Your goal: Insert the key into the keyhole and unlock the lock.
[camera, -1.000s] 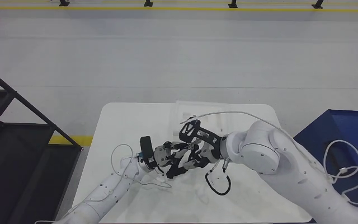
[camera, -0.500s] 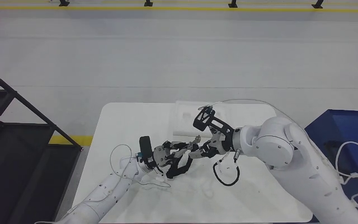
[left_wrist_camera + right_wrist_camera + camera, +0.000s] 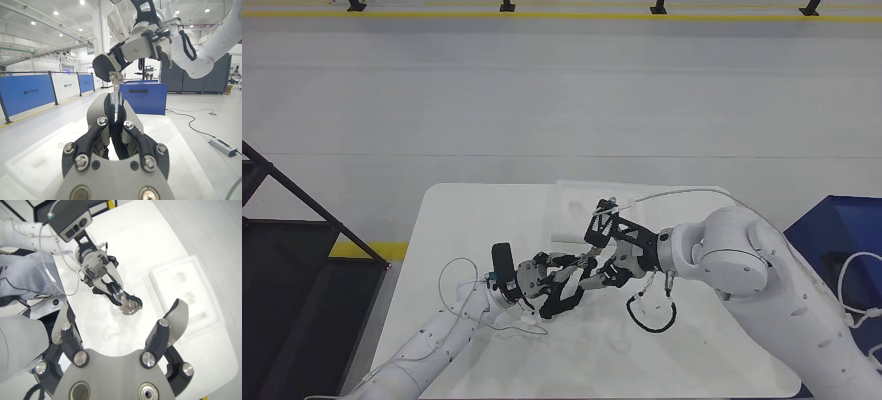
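My left gripper (image 3: 115, 115) is shut on the lock (image 3: 116, 100), a black body with a chrome cylinder, held above the white table (image 3: 472, 230). The silver key (image 3: 116, 78) sits in the keyhole with its head sticking out. In the right wrist view, the key (image 3: 129, 308) and lock (image 3: 118, 295) lie beyond my right gripper (image 3: 121, 315), which is open with its fingers spread wide. From the left wrist view, one black pad (image 3: 102, 68) of the right gripper (image 3: 132, 62) sits close by the key head. In the top view, both grippers meet mid-table, left gripper (image 3: 560, 285) and right gripper (image 3: 592, 272).
A white foam tray (image 3: 572, 210) with several recesses lies at the table's back edge, just beyond the grippers. A black cable loop (image 3: 652, 315) hangs from the right wrist. A blue bin (image 3: 832, 240) stands off the table's right side, a black rack (image 3: 292, 260) off its left.
The right wrist has swung toward the back right and turned, drawing its gripper slightly off the key. The left gripper has stayed still with the lock.
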You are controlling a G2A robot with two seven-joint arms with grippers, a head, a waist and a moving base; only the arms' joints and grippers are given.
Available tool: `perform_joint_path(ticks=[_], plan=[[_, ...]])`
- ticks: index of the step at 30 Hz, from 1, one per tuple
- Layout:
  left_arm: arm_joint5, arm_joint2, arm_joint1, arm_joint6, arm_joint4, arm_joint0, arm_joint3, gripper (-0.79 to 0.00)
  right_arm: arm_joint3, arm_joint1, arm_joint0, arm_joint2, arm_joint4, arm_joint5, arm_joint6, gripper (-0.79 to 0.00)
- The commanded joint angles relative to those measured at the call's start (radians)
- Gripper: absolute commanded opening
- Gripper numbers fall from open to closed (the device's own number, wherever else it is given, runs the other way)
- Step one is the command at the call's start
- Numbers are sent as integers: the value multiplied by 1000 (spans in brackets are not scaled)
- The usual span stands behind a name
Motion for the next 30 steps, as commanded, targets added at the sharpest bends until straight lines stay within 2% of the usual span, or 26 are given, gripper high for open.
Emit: perform_joint_path(ticks=[1,3,10,22,24,27,30], plan=[[-1,0,0,-1,0,-1,0,-785,19,4,2,13,-19,-164,-47,0],[-1,-1,1,-1,3,-2,0,-785,35,9,-2,20,-20,-301,-100,0],[-1,-4,3,-1,6,-2,-2,-785,62,48,30,-20,-243,-500,-299,0],[-5,-5,4,-5,8,-2,-6,-785,51,49,19,-24,-268,-505,-316,0],[-4,-4,5,-4,9,-2,-7,-785,47,53,27,-37,-324,-549,-347,0],[-3,-5,5,-3,9,-2,-6,-785,10,60,59,-70,-439,-549,-400,0],[-3,-3,5,-3,8,0,-7,-785,-7,73,83,-104,-593,-549,-533,0]])
